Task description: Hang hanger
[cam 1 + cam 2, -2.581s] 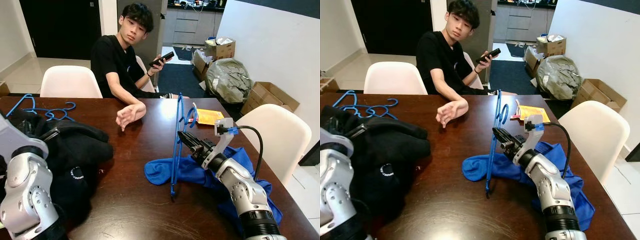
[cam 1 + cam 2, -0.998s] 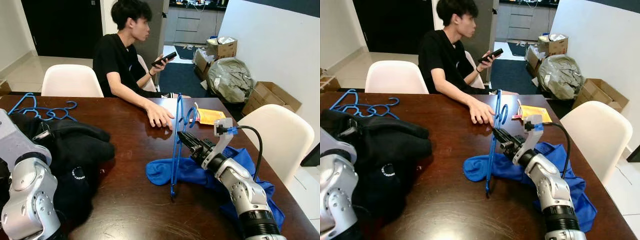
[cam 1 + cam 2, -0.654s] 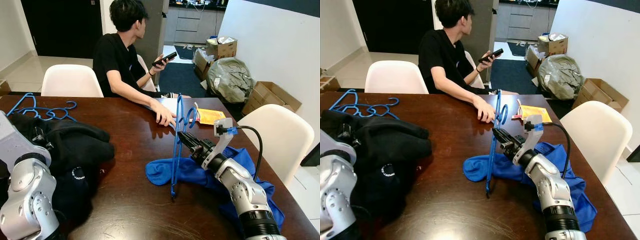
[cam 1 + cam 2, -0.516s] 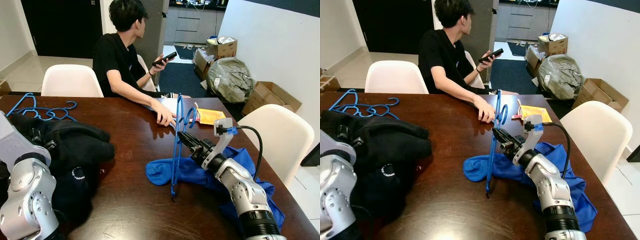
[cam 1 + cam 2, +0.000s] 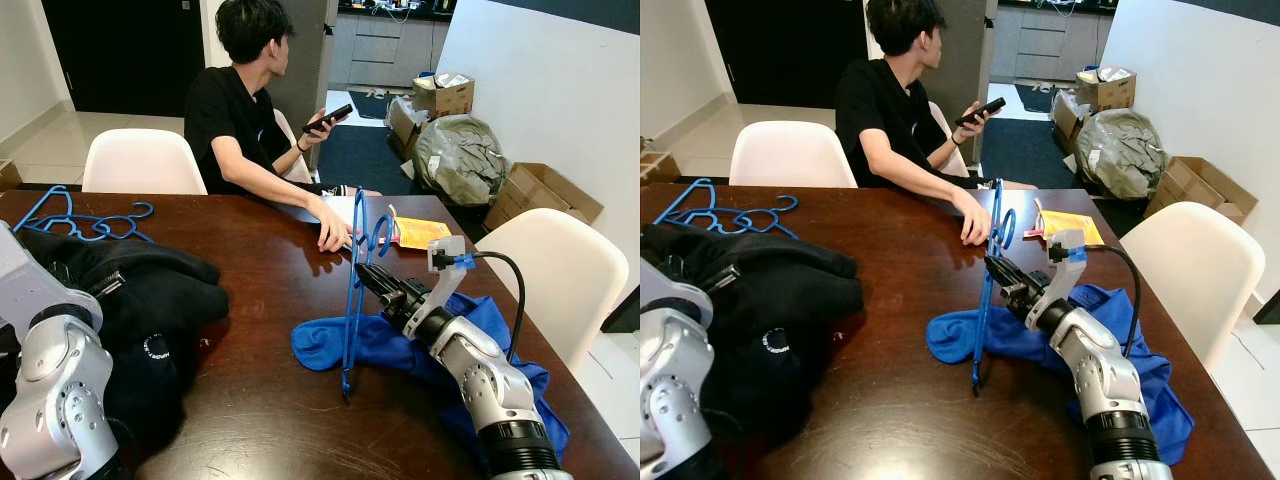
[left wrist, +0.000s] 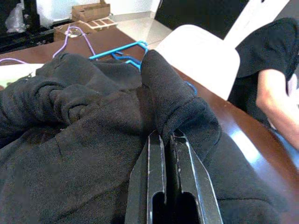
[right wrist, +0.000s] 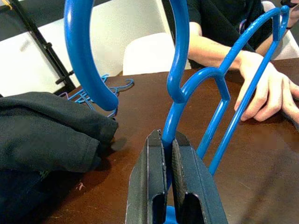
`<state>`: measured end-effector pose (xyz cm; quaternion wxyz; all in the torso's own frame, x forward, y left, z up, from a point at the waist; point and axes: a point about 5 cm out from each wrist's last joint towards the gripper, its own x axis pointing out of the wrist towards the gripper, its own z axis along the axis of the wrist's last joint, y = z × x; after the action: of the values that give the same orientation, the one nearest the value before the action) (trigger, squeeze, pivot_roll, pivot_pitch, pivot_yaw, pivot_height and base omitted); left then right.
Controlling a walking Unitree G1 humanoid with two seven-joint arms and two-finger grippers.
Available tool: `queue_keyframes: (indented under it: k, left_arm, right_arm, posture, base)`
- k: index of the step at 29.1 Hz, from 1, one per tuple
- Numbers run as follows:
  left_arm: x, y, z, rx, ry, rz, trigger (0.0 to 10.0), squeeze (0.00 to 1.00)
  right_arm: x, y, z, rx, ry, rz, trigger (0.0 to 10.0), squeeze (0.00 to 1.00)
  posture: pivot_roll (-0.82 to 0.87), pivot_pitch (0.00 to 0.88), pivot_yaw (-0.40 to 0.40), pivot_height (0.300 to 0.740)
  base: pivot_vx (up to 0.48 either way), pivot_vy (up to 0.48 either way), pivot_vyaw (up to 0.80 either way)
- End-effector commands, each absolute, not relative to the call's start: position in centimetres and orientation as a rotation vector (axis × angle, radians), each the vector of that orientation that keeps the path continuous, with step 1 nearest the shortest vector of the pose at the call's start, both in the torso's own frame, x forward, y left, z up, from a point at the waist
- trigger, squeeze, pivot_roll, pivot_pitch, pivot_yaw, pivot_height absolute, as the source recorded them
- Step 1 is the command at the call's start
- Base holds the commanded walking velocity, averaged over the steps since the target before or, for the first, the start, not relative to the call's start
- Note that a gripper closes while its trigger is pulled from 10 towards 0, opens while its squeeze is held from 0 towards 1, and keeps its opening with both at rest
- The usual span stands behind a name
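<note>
1. Right wrist view: right end effector has both black fingers pinched on the stem of the blue plastic clothes hanger, just below the hook; the hook curls above the fingers.
2. Left eye view: same right end effector holds the hanger upright on edge, hook at 12 o'clock, lower tip touching the dark brown wooden desk at the edge of the blue cloth.
3. Crumpled blue fabric garment lies on the desk under and at 3 o'clock of the hanger, running beneath the silver right arm to the desk's right edge.
4. Left wrist view: left end effector has its fingers pressed together, tips against a fold of the black fabric garment; cannot tell if any cloth is caught between them.
5. That black garment is heaped on the left side of the desk, at 9 o'clock of the hanger, well apart from it.
6. Loose pile of blue wire-thin hangers sits at the far left corner of the desk, beyond the black heap.
7. Person in a black T-shirt sits at the far side, at 12 o'clock; one hand rests on the desk just beside the hanger's top, the other holds a black phone.
8. Yellow flat packet lies at 1 o'clock of the hanger, near it.
</note>
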<state>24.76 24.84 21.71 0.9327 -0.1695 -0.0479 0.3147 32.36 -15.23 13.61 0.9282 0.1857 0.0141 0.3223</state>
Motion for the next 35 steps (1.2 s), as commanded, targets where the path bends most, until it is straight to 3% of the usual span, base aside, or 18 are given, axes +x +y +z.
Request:
queue_keyframes:
  k: [1,2,4,6,7,9,10,12,15,35]
  left_arm:
    - [25.4,24.0,23.2,-0.33,-0.174,0.544,0.0,0.0]
    - [25.4,24.0,23.2,-0.33,-0.174,0.544,0.0,0.0]
    - [26.1,21.8,26.8,-0.238,-0.345,0.328,0.0,0.0]
    - [26.1,21.8,26.8,-0.238,-0.345,0.328,0.0,0.0]
    - [26.3,20.1,28.5,-0.166,-0.418,0.184,0.0,0.0]
    - [26.3,20.1,28.5,-0.166,-0.418,0.184,0.0,0.0]
    - [26.6,18.2,29.8,-0.149,-0.463,0.059,0.0,0.0]
    - [26.6,18.2,29.8,-0.149,-0.463,0.059,0.0,0.0]
    - [27.1,15.7,30.8,-0.148,-0.492,-0.083,0.0,0.0]
    - [28.5,13.4,33.1,-0.202,-0.508,-0.388,0.0,0.0]
  right_arm:
    - [32.3,-15.5,13.7,0.356,0.02,0.653,10.0,0.0]
    - [32.3,-15.5,13.7,0.356,0.02,0.653,10.0,0.0]
    - [32.3,-15.4,13.7,0.357,0.018,0.652,10.0,0.0]
    - [32.3,-15.4,13.7,0.357,0.018,0.652,10.0,0.0]
    - [32.4,-15.4,13.7,0.358,0.017,0.652,10.0,0.0]
    - [32.4,-15.4,13.7,0.358,0.017,0.652,10.0,0.0]
    - [32.5,-15.3,13.7,0.358,0.014,0.652,10.0,0.0]
    - [32.5,-15.3,13.7,0.358,0.014,0.652,10.0,0.0]
    - [32.5,-15.1,13.8,0.362,0.008,0.65,10.0,0.0]
    - [32.5,-14.9,13.7,0.368,-0.005,0.637,10.0,0.0]
  posture:
    - [0.13,0.0,-0.071,0.74]
    - [0.13,0.0,-0.071,0.74]
    - [0.13,0.0,-0.071,0.74]
    - [0.13,0.0,-0.071,0.74]
    - [0.13,0.0,-0.071,0.74]
    - [0.13,0.0,-0.071,0.74]
    - [0.13,0.0,-0.064,0.74]
    - [0.13,0.0,-0.064,0.74]
    - [0.12,0.0,-0.059,0.74]
    - [0.11,0.0,-0.038,0.74]
  base:
    - [0.0,0.0,0.0]
    - [0.0,0.0,0.0]
    - [0.0,0.0,0.0]
    - [0.0,0.0,0.0]
    - [0.0,0.0,0.0]
    - [0.0,0.0,0.0]
    - [0.0,0.0,0.0]
    - [0.0,0.0,0.0]
    - [0.0,0.0,0.0]
    - [0.0,0.0,0.0]
